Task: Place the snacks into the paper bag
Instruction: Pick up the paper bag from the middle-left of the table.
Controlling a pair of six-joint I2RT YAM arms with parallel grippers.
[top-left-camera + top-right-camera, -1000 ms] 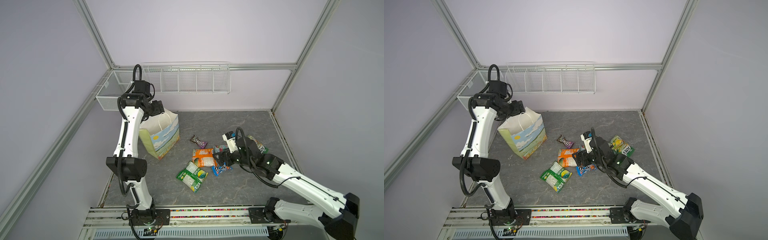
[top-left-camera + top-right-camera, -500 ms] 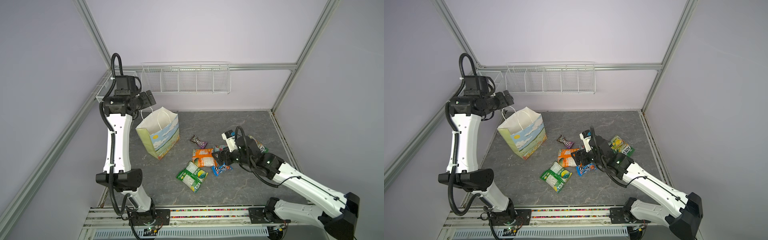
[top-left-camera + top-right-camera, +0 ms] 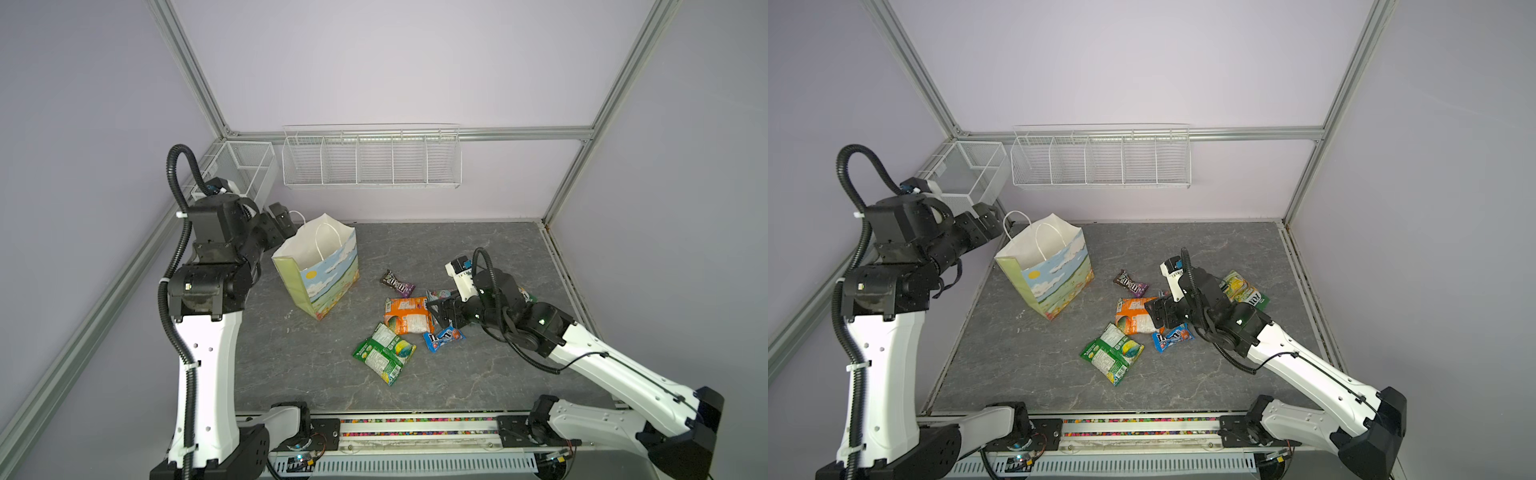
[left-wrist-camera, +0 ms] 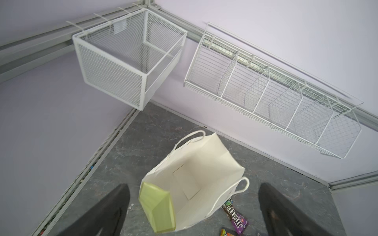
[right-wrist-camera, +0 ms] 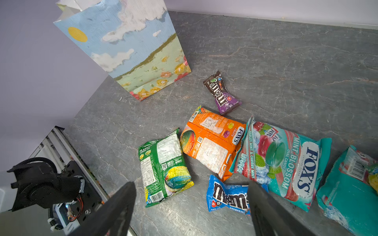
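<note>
The paper bag (image 3: pixel 328 274) (image 3: pixel 1054 274) stands upright at the back left, mouth open and white inside (image 4: pixel 194 173), with nothing in it. The snacks lie on the grey floor: brown-purple M&M's pack (image 3: pixel 397 283) (image 5: pixel 222 93), orange pouch (image 3: pixel 405 316) (image 5: pixel 210 143), green pouch (image 3: pixel 384 353) (image 5: pixel 163 167), blue M&M's pack (image 3: pixel 442 338) (image 5: pixel 227 196), teal-red FOX'S pouch (image 5: pixel 282 159) and teal-yellow pouch (image 3: pixel 1241 286) (image 5: pixel 351 190). My left gripper (image 3: pixel 282 220) (image 4: pixel 193 185) hangs open and empty high up, left of the bag's mouth. My right gripper (image 3: pixel 442 313) (image 5: pixel 191 183) is open, well above the blue pack and the orange pouch.
A white mesh basket (image 3: pixel 245 170) (image 4: pixel 128 61) hangs in the back left corner, close behind my left arm. A long white wire basket (image 3: pixel 372 160) (image 4: pixel 276 96) runs along the back wall. Walls close in the floor on three sides.
My left gripper has pulled back from the bag's rear rim toward the left corner and opened slightly wider; the arm folded back and the gripper rose. My right arm has barely moved.
</note>
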